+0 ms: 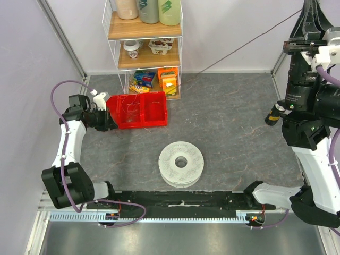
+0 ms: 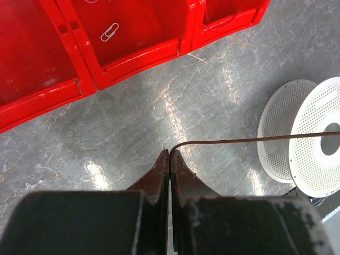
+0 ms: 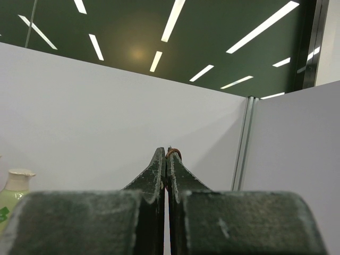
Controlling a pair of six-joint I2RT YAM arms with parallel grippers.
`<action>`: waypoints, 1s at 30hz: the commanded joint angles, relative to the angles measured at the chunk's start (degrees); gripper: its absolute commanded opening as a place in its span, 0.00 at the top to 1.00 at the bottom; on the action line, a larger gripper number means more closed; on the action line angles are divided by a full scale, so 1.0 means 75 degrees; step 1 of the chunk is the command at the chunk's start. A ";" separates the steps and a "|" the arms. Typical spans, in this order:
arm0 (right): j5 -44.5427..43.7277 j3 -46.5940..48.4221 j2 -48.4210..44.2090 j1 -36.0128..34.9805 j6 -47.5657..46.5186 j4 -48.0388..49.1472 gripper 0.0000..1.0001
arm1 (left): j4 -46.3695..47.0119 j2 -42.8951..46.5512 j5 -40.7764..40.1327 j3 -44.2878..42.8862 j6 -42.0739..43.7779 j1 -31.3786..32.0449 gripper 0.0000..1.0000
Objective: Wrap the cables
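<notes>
Left wrist view has the left gripper [image 2: 170, 152] clenched, its tips pinching the cable [image 2: 239, 141]. The cable leaves them and runs out flat toward the spool [image 2: 319, 143], crossing in front of its upper flange. Right wrist view has the right gripper [image 3: 166, 150] clamped too, with a small brown loop of the cable showing at its tips, aimed up at wall and ceiling. In the top view that arm is lifted high, far to the right of the spool and behind it. The cable shows there as a hair-fine slanted line climbing to it, but over the grey table [image 1: 234, 122] it is too faint to follow.

I judge the wrapping has not begun. Both ends appear held and the strand drawn out, yet no turns are visible on the spool. Its flanges and hub hole look bare, and the strand seems to pass above it, not around it. All the winding is left.

Bare grey surface shows all round the spool, widest on its right. Left of the spool and behind it sits the red bin [image 1: 154, 123], just beside the left gripper, and behind that the shelf rack [image 1: 143, 66]. A swing that way could snag the strand. The right arm stands close to the side wall, so its free travel is inward, toward the spool
</notes>
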State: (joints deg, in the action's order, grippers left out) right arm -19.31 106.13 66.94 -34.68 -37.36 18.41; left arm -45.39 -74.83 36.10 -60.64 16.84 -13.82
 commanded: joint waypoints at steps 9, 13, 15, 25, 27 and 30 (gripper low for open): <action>-0.0449 0.0393 0.0087 -0.0005 -0.0526 0.0872 1.00 | -0.0077 -0.0078 -0.0219 -0.0094 0.0368 -0.0184 0.98; -0.0484 0.0475 0.0145 -0.0005 -0.0631 0.0966 1.00 | -0.0077 -0.0089 -0.0243 -0.0071 0.0403 -0.0207 0.98; -0.0495 0.0533 0.0180 -0.0005 -0.0690 0.1002 1.00 | -0.0077 -0.0101 -0.0254 -0.0059 0.0415 -0.0219 0.98; -0.0426 0.0755 0.0333 0.0006 -0.0819 0.0979 1.00 | -0.0077 -0.0148 -0.0160 -0.0094 0.0251 -0.0243 0.98; -0.0390 0.0873 0.0426 0.0006 -0.0795 0.0932 1.00 | -0.0077 -0.0160 -0.0219 -0.0129 0.0251 -0.0254 0.98; -0.0542 0.0781 0.0345 0.0006 -0.0515 0.0349 1.00 | -0.0077 -0.0125 -0.0254 -0.0176 0.0332 -0.0254 0.98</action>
State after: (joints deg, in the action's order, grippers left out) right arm -21.50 109.38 71.11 -34.79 -41.50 20.45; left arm -46.02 -75.40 37.12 -60.66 17.02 -14.76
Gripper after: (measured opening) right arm 0.010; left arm 0.025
